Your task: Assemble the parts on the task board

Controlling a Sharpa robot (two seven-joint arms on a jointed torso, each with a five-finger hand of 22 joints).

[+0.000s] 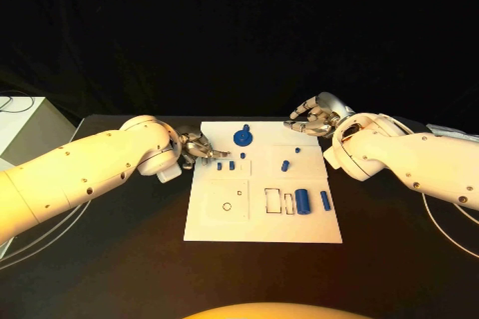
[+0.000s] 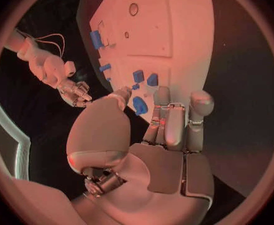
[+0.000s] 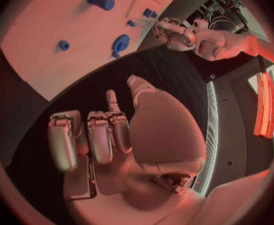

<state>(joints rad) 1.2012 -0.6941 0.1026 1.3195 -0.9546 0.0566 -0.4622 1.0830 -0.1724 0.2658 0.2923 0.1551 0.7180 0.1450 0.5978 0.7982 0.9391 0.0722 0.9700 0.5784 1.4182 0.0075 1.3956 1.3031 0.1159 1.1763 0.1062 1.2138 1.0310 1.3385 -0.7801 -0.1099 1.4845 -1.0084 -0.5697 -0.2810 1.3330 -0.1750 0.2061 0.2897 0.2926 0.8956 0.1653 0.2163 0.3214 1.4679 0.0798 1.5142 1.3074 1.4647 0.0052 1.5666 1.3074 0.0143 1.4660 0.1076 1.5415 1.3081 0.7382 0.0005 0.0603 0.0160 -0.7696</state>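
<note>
Head view, read from the left: the left hand (image 1: 198, 151) sits at the left edge of the task board (image 1: 214, 225), its fingers (image 1: 218, 155) reaching onto the white plate near two small blue parts (image 1: 226, 165). From the left wrist view, the blue parts lie on the board beyond the fingertips; none is pinched.

Toward the middle of the board, a round blue gear-like part (image 1: 243, 136) stands near the far edge, seemingly seated. Further right lie a short slanted blue piece (image 1: 284, 166) and a small peg (image 1: 297, 151). In the near row, empty outlined slots (image 1: 273, 201) sit beside a blue cylinder (image 1: 302, 201) and a slimmer blue rod (image 1: 325, 200), both lying loose on the plate.

At the right, the right hand (image 1: 314, 118) hovers over the bench beyond the board's far right corner, fingers curled in with nothing in them.

By my judgement the assembly is at an early stage: perhaps one part is seated, and most pieces still wait to be fitted.
</note>
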